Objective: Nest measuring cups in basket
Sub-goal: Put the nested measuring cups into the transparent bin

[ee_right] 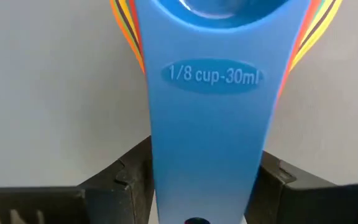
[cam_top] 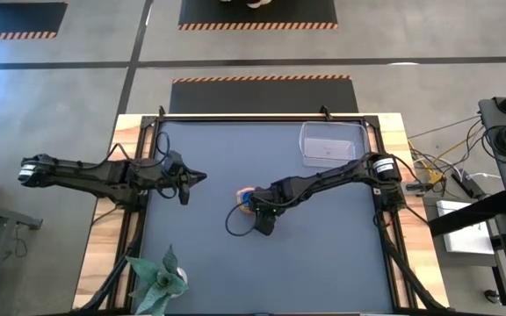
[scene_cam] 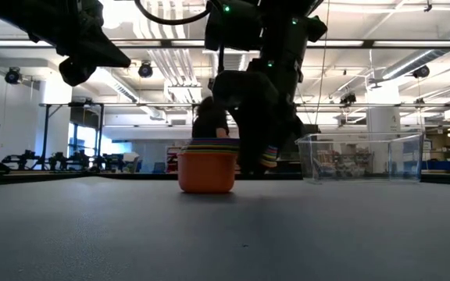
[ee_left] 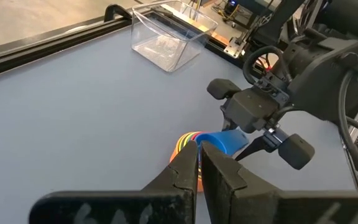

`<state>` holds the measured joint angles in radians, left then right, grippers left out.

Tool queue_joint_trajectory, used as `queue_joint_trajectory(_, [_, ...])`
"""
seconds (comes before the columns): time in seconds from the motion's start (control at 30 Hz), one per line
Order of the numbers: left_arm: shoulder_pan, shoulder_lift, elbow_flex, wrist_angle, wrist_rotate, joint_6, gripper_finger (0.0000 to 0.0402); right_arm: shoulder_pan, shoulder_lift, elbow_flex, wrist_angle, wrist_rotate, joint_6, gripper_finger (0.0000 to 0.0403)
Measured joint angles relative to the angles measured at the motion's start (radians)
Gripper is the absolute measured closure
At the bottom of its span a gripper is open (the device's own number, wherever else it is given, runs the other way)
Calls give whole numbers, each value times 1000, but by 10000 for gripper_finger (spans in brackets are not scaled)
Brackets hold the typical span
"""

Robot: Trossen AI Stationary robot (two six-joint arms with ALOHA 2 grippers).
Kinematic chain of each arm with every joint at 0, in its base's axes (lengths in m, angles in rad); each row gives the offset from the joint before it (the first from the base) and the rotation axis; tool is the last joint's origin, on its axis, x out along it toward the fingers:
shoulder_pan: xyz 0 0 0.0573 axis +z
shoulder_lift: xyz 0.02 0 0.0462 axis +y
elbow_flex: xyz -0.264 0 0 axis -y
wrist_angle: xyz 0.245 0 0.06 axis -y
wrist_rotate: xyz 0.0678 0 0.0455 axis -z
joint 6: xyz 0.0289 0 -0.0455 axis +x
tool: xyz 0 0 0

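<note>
The measuring cups (cam_top: 246, 198) stand nested in one stack on the mat, orange outermost (scene_cam: 207, 170) and blue innermost (ee_left: 221, 140); the stack's base rests on the table. My right gripper (cam_top: 262, 217) is at the stack's handles, just on its right side, fingers closing on them. The clear basket (cam_top: 330, 145) sits near the table's far right corner, apart from the stack (scene_cam: 362, 158). My left gripper (cam_top: 185, 182) hangs above the table's left part, shut on nothing (ee_left: 199, 177). My right gripper is closing on the stacked handles across their width, one finger (ee_right: 129, 177) beside each long edge of the blue handle (ee_right: 211, 124) marked 1/8 cup. The fingers come slanting down from the right side, along the handle. The stack stands upright on the table (scene_cam: 207, 187).
A green paper-like plant (cam_top: 156, 281) stands at the near left corner. A black frame rail (cam_top: 262, 115) runs along the table's far edge. Bare mat lies between the stack and the basket (ee_left: 166, 38). Cables and equipment lie beyond the right edge (cam_top: 446, 180).
</note>
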<state>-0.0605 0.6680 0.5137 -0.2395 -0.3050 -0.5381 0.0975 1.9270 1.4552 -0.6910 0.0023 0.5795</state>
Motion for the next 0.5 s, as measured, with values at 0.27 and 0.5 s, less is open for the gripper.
queue_joint_trajectory(0.27, [0,0,0,0,0,0,402,0,0,8,1,20,-5,237])
queue_joint_trajectory(0.5, [0,0,0,0,0,1,402,0,0,8,-2,23,-8,262])
